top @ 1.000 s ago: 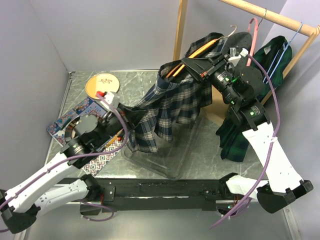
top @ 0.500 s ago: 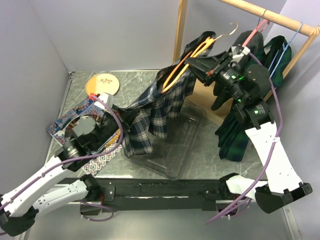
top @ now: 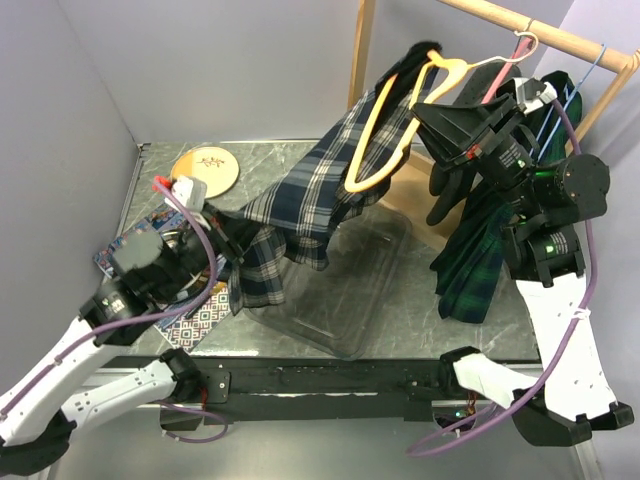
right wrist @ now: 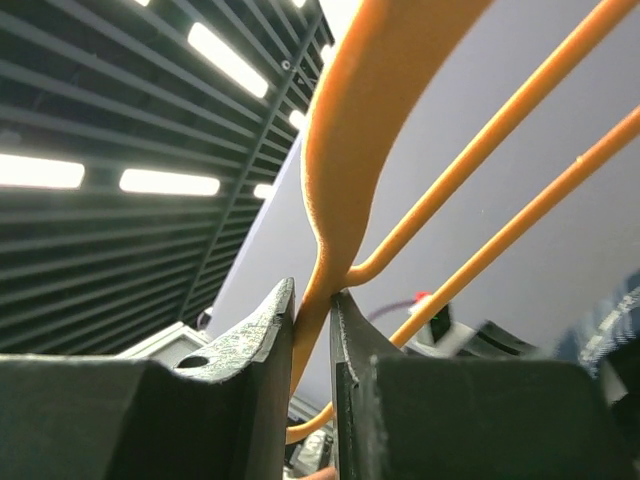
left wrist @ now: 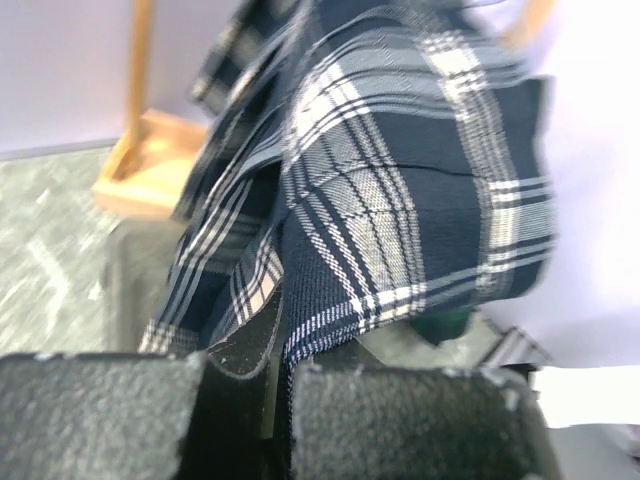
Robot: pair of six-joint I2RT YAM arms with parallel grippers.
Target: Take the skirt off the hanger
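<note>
The orange hanger (top: 367,135) is clamped in the right gripper (top: 420,108); in the right wrist view its two fingers are seen pressed against either side of the hanger's thick orange bar (right wrist: 340,180), with no gap left beside it. The navy plaid skirt (top: 300,195) is pinched at its lower edge by the left gripper (top: 228,238), and in the left wrist view the fabric (left wrist: 400,200) is seen trapped between the two closed pads. Within the last second the hanger has been raised a little further, from an already high position to one just below the wooden rail (top: 540,35), while the left arm has been drawn back toward the near left of the table. As a result, the hanger's loop, previously buried in the waistband, is now largely bare, and the skirt is stretched as a sloping band from the hanger's upper shoulder down to the left gripper. Only the topmost portion of cloth is seen draped over that shoulder; whether it is merely resting there or caught cannot be determined. The removal is therefore judged to be well advanced but not complete. Further separation of the two grippers is likely required before the skirt comes free. The green plaid garments (top: 475,260) on the rail hang close behind the right arm, and contact with them is a possible risk.
</note>
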